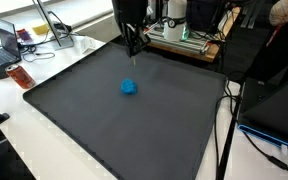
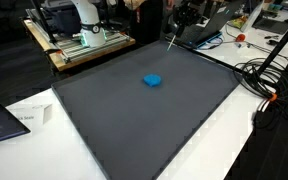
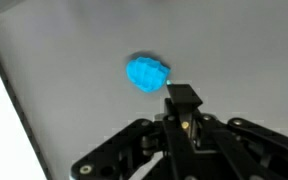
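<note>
In an exterior view: gripper [image 1: 133, 50] upper centre, blue lump [image 1: 129, 87] mid-frame on dark mat [image 1: 74, 110], apart. In an exterior view: clenched on thin pale stick [image 2: 171, 41]. Wrist view: lump [image 3: 147, 74] above fingertips; aim stick tip at its centre, descend gently.

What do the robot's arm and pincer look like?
The black metal pincer has angular jointed linkages on each side of a narrow central body. In an exterior view the arm looks dark; markings cannot be made out.
</note>
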`<control>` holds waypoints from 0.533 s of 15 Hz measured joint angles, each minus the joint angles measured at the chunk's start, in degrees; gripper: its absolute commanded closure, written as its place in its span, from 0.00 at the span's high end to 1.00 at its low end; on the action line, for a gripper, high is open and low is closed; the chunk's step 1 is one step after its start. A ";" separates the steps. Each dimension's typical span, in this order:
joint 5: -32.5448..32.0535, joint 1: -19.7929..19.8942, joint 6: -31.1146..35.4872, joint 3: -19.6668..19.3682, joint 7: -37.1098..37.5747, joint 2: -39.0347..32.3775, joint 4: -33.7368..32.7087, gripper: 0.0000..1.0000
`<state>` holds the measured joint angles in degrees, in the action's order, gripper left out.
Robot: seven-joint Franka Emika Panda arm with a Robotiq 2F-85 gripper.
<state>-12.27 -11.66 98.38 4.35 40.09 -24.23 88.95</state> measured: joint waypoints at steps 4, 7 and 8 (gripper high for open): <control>-2.28 -2.30 -2.02 -2.27 3.43 -5.98 -6.01 0.03; -3.64 -3.40 -2.75 -3.79 5.21 -10.04 -9.89 0.03; -3.92 -3.68 -2.89 -4.27 5.63 -11.36 -11.15 0.03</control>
<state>-16.19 -15.33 95.49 0.08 45.72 -35.59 77.80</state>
